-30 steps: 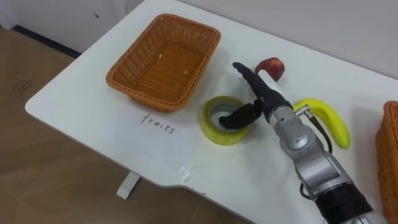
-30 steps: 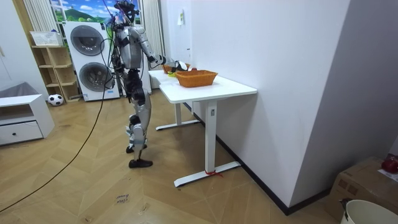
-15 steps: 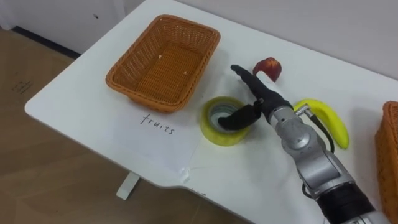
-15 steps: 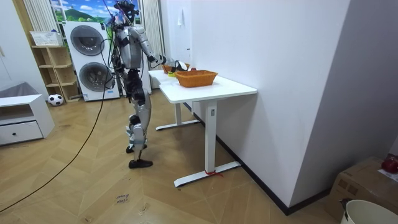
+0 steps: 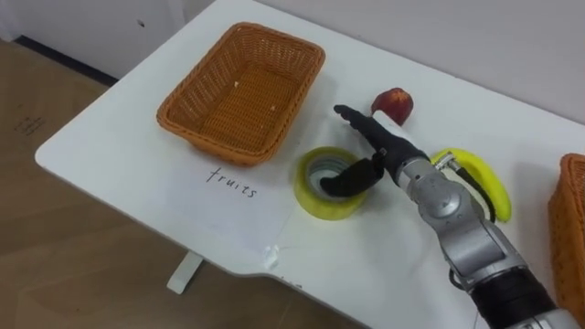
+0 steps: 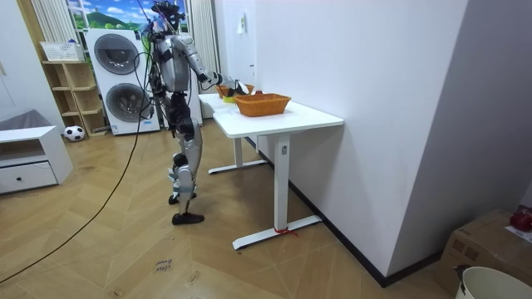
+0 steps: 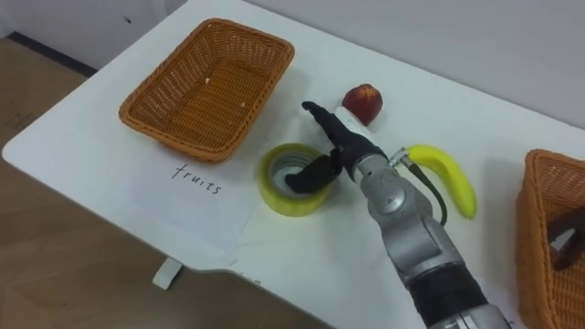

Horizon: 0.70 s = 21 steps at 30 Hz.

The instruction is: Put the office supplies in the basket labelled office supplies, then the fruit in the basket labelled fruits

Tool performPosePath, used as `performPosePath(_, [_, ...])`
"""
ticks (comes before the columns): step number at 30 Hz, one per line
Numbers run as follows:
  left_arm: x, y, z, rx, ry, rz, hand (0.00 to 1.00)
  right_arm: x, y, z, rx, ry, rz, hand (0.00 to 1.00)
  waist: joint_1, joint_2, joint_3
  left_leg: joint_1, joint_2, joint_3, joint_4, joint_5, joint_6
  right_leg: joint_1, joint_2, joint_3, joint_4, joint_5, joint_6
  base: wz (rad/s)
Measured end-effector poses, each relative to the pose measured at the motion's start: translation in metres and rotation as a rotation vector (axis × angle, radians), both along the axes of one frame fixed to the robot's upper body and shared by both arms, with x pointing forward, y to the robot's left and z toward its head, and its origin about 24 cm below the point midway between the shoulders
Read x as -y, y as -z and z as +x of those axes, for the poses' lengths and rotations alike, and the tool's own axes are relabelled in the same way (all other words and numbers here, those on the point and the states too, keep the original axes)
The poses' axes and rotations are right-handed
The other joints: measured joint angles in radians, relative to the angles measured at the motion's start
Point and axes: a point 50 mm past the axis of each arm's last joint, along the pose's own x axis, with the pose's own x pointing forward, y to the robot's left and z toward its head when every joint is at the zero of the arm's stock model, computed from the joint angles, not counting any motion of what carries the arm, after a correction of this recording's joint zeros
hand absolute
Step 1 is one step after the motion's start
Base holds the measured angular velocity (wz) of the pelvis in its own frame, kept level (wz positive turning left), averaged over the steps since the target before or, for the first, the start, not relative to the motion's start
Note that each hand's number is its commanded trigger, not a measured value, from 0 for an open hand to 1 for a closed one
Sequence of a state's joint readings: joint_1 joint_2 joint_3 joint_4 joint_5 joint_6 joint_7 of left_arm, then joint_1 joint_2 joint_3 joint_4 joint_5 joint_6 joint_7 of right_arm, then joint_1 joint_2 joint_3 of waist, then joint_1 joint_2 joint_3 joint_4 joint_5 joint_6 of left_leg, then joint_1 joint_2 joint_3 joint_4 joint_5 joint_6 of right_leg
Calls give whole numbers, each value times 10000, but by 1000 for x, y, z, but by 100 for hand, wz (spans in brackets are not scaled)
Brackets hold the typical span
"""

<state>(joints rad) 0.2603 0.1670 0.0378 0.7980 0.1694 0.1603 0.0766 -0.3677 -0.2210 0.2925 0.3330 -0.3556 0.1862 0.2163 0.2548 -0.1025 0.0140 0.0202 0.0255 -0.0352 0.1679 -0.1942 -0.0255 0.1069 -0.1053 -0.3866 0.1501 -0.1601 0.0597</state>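
Note:
A yellow tape roll (image 5: 320,194) lies flat on the white table (image 5: 137,174), just right of the handwritten word "fruits". My right hand (image 5: 379,151) hovers over its far right rim, with the thumb dipped into the roll's hole and the fingers stretched straight toward the empty wicker fruit basket (image 5: 183,110). The hand is open. A red apple (image 5: 393,104) sits beside the back of the hand. A yellow banana (image 5: 484,178) lies right of my wrist. In the room view I stand at the left long side of the table (image 6: 274,120).
A second wicker basket (image 7: 539,228) stands at the right edge with a dark object (image 7: 567,239) inside. The table's front edge runs close below the roll. The room view has washing machines (image 6: 116,58) behind me.
My right hand's fingers have tipped lower and a little to the left over the tape roll. The roll, apple and banana have stayed put.

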Motion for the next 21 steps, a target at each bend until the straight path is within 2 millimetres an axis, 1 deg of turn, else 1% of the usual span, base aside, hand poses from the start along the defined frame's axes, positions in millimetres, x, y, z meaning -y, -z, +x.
performPosePath(3, [-1,0,1,0,-79,13,0,-2,-2,1,-251,-313,-58,0,29,-41,14,0,2,14,2,0,0,-23,0,1,-3,0,0,0])
performPosePath(13, [-1,-1,8,135,-108,-170,0,-4,-5,2,-659,-954,-657,0,68,-74,-1,15,4,38,4,0,0,-35,0,15,-6,0,0,0])
performPosePath(16, [-1,-1,11,160,-105,-189,0,-1,-5,2,-778,-1023,-949,0,280,-106,14,81,7,35,3,0,0,-26,2,15,-7,0,0,-5])
performPosePath(17, [-1,-1,11,161,-106,-183,0,0,-5,2,-802,-1035,-986,0,285,-120,10,84,7,32,3,0,0,-26,2,13,-7,0,0,0])
performPosePath(18, [-2,-1,11,156,-110,-157,0,0,-5,2,-832,-1074,-1080,10,288,-150,14,86,7,26,2,0,0,-24,3,16,-8,0,0,3])
performPosePath(19, [-3,-1,11,144,-121,-123,0,0,-6,2,-824,-1117,-1226,58,297,-182,22,82,7,23,2,0,0,-8,3,19,-8,0,0,0])
performPosePath(20, [-3,-1,11,136,-123,-112,0,0,-6,2,-831,-1148,-1276,100,298,-200,23,76,6,22,2,0,0,3,3,19,-7,0,0,0])
performPosePath(21, [-4,-1,11,136,-119,-98,0,0,-6,2,-864,-1187,-1323,100,307,-227,27,76,5,22,2,0,0,13,3,19,-7,0,0,0])
